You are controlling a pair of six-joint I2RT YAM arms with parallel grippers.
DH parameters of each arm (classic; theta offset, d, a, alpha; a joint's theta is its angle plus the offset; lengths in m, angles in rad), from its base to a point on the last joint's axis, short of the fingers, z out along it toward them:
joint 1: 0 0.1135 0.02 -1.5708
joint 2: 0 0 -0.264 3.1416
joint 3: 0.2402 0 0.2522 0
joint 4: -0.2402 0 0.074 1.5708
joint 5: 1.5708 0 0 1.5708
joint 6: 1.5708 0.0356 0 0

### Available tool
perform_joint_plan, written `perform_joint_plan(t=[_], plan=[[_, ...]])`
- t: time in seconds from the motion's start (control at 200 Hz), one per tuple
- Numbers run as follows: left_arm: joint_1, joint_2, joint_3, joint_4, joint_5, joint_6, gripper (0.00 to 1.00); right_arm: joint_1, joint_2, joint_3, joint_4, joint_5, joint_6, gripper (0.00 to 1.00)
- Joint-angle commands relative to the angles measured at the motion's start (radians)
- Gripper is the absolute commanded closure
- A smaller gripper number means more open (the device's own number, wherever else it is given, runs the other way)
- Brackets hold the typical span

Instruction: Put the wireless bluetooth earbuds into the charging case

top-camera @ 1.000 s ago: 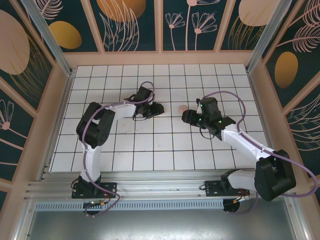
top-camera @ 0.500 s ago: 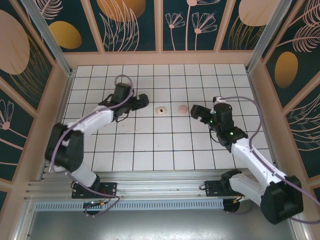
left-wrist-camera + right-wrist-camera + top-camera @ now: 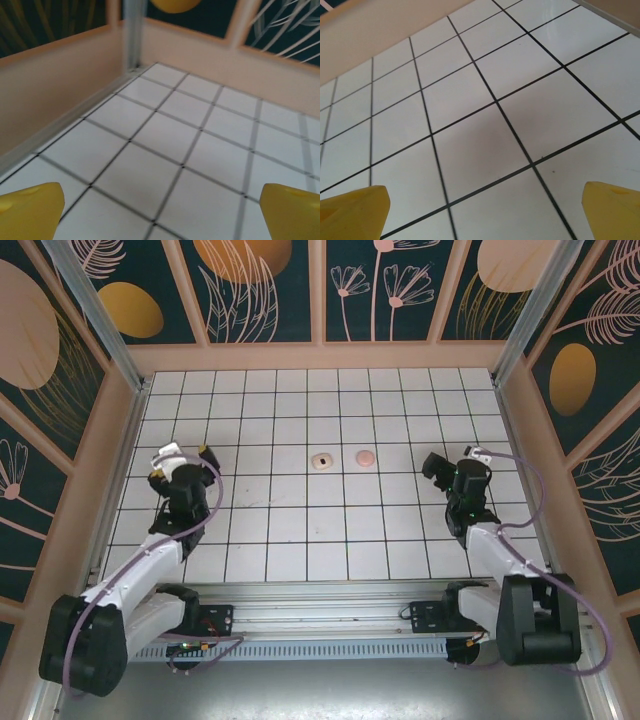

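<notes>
Arms have swung aside; left gripper (image 3: 162, 189) and right gripper (image 3: 485, 187) gape wide, empty. Charging case (image 3: 366, 456) lies unattended on the counter (image 3: 330, 540); handling seems over.

Even, diffuse light from above fills the overhead view. The white tiled floor (image 3: 320, 540) is bright without hot spots, and the arms cast only faint, soft-edged shadows. The wide lens splays the side walls (image 3: 95, 470) outward toward the frame edges. The left wrist view is dimmer and soft throughout: grid lines smear, and the yellow fingertips (image 3: 30, 212) in the bottom corners are out of focus. The right wrist view is crisper, with pale glare on the upper-right tiles, a diffuse grey shadow mid-frame, and blurred right fingertips (image 3: 352, 215).
</notes>
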Motion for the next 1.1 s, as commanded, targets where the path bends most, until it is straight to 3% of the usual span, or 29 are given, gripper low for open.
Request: perform_joint_plan(t=[0.0,0.07,0.125,0.2,0.27,0.385,0.52,0.606,0.686,0.736,0.816,0.906,1.096], plan=[[0.047,0.050,-0.138,0.339,-0.091,0.096,0.01,-0.017,0.078,0.020,0.186,0.002,-0.112,0.01],[0.064,0.136,-0.227,0.539,-0.131,0.090,0.01,-0.018,0.141,0.027,0.283,-0.015,-0.175,0.01],[0.069,0.116,-0.207,0.465,-0.052,0.095,0.01,-0.021,0.190,0.009,0.396,-0.016,-0.214,0.01],[0.069,0.129,-0.310,0.745,0.027,0.174,0.01,-0.025,0.248,0.007,0.449,-0.013,-0.266,0.01],[0.070,0.178,-0.362,0.933,-0.054,0.209,0.01,-0.038,0.282,-0.043,0.563,-0.047,-0.287,0.01],[0.073,0.291,-0.341,1.067,-0.006,0.334,0.01,-0.073,0.310,-0.100,0.692,-0.112,-0.281,0.01],[0.073,0.506,-0.290,1.237,0.109,0.382,0.01,-0.105,0.362,-0.112,0.761,-0.182,-0.271,0.01],[0.086,0.425,-0.275,1.066,0.173,0.344,0.01,-0.106,0.376,-0.112,0.773,-0.213,-0.279,0.01],[0.129,0.497,-0.290,1.155,0.290,0.340,0.01,-0.106,0.391,-0.130,0.818,-0.232,-0.290,0.01],[0.132,0.558,-0.286,1.248,0.262,0.343,0.01,-0.106,0.402,-0.143,0.848,-0.242,-0.292,0.01],[0.138,0.500,-0.221,1.017,0.248,0.308,0.01,-0.106,0.409,-0.156,0.883,-0.253,-0.296,0.01],[0.185,0.505,-0.157,0.907,0.288,0.260,0.01,-0.105,0.409,-0.155,0.879,-0.258,-0.302,0.01],[0.195,0.504,-0.156,0.905,0.292,0.256,0.01,-0.093,0.410,-0.151,0.871,-0.244,-0.310,0.01]])
